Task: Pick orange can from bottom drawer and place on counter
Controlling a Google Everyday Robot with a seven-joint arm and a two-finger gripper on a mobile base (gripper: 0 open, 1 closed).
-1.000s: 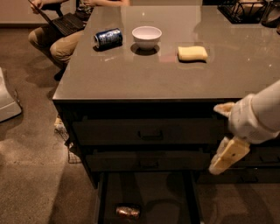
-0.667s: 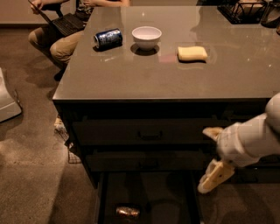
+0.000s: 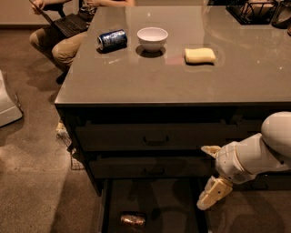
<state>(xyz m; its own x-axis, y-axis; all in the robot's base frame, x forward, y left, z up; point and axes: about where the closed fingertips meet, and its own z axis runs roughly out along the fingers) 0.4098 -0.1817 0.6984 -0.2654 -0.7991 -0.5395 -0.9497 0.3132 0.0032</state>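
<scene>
The orange can [image 3: 132, 220] lies on its side in the open bottom drawer [image 3: 159, 205], near its front left. My gripper [image 3: 203, 178] is at the right, in front of the cabinet beside the drawer's right rail, above and to the right of the can. Its cream fingers [image 3: 213, 194] stand apart, open and empty. The grey-brown counter [image 3: 136, 77] spreads above the drawers.
On the counter are a blue can [image 3: 112, 39] on its side, a white bowl [image 3: 152, 37] and a yellow sponge [image 3: 200, 55]. A dish rack [image 3: 254, 11] stands at the far right. A seated person with a laptop [image 3: 59, 32] is at the far left. A white object [image 3: 7, 104] stands on the floor at the left.
My arm has moved left and down, bringing the gripper from beside the middle drawer to the right edge of the bottom drawer. The can has not moved.
</scene>
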